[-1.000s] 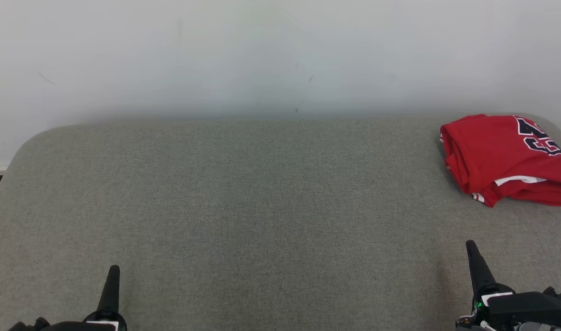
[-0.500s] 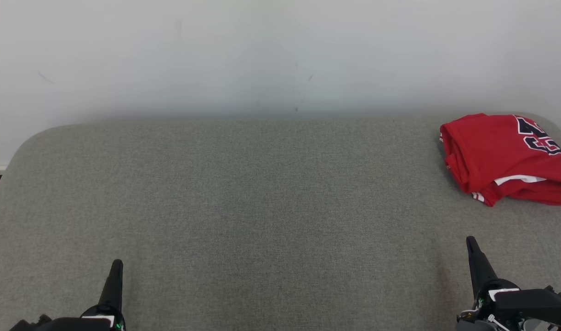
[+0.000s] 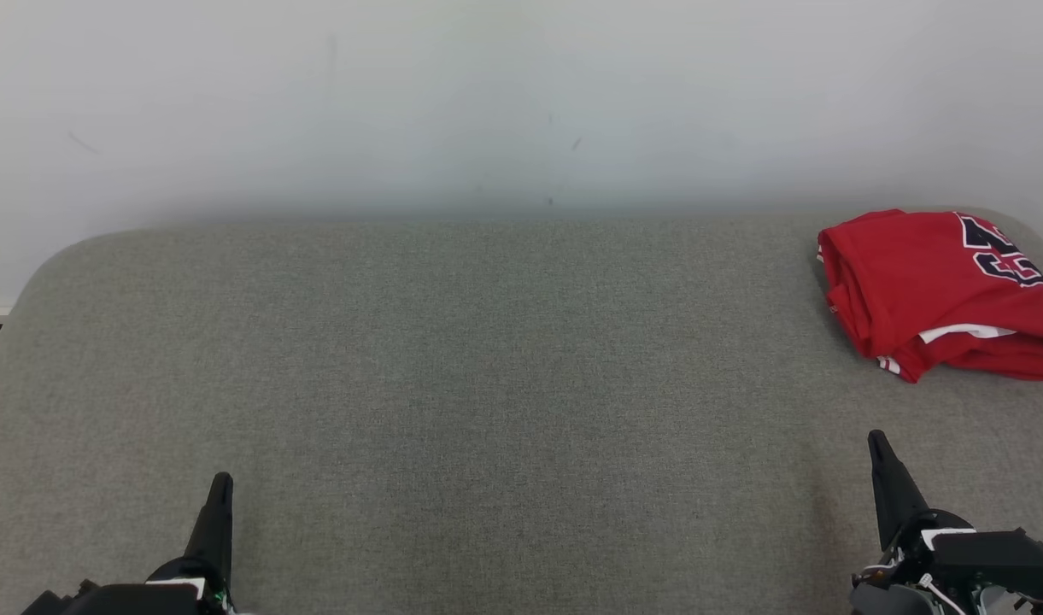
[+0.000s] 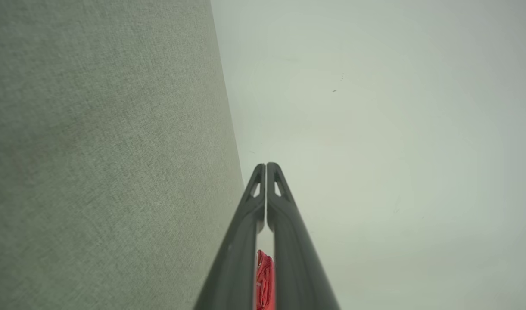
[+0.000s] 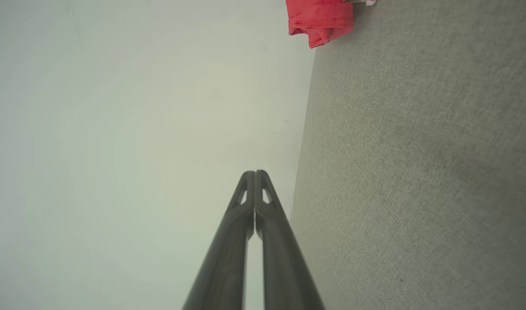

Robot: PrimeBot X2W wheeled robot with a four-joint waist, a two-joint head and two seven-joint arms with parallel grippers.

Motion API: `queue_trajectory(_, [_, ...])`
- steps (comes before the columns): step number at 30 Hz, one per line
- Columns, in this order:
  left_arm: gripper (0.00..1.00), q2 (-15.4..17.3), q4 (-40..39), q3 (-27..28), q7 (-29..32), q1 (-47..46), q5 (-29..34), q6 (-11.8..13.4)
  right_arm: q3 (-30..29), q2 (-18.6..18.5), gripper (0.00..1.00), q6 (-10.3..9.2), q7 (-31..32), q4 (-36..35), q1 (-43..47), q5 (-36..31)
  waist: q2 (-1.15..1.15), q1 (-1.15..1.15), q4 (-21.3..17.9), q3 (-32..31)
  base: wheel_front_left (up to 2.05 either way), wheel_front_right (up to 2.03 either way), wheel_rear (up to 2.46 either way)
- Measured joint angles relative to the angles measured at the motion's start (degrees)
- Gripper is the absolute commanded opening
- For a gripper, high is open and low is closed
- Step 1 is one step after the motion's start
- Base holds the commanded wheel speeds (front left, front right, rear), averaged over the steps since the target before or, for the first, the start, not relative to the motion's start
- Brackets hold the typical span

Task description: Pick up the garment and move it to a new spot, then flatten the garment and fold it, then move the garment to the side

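Observation:
A folded red garment [image 3: 935, 290] with dark numerals and white trim lies at the far right of the grey cloth-covered table [image 3: 487, 359]. A strip of the garment [image 4: 264, 280] peeks between the left fingers in the left wrist view, and its hem [image 5: 321, 19] sits at the top of the right wrist view. My left gripper [image 3: 221, 483] rests at the lower left, shut and holding nothing. At the lower right my right gripper [image 3: 876, 442] is shut too, well short of the garment. Both wrist views show fingertips pressed together: left gripper [image 4: 266, 165], right gripper [image 5: 254, 173].
A plain pale wall [image 3: 521, 102] rises behind the table's far edge. The table's left corner [image 3: 51, 256] is rounded, with a strip of floor beyond it.
Both grippers have crept a little farther up the head view, the left one more than the right. The garment lies where it was.

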Motion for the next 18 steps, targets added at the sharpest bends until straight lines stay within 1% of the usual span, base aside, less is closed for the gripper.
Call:
queue_trajectory(7, [0.0,-0.3,0.0,0.2,0.8,-0.3,-2.6,0.0,-0.2,0.0,0.0,0.0,0.5,0.1,-0.3,2.8,0.0,0.0,0.0,0.1,0.0,0.0,0.0])
queue_trajectory(18, [0.0,-0.3,0.1,0.2,0.8,-0.4,-2.6,0.0,-0.2,0.0,0.0,0.0,0.5,0.1,-0.3,2.8,0.0,0.0,0.0,0.1,0.0,0.0,0.0])
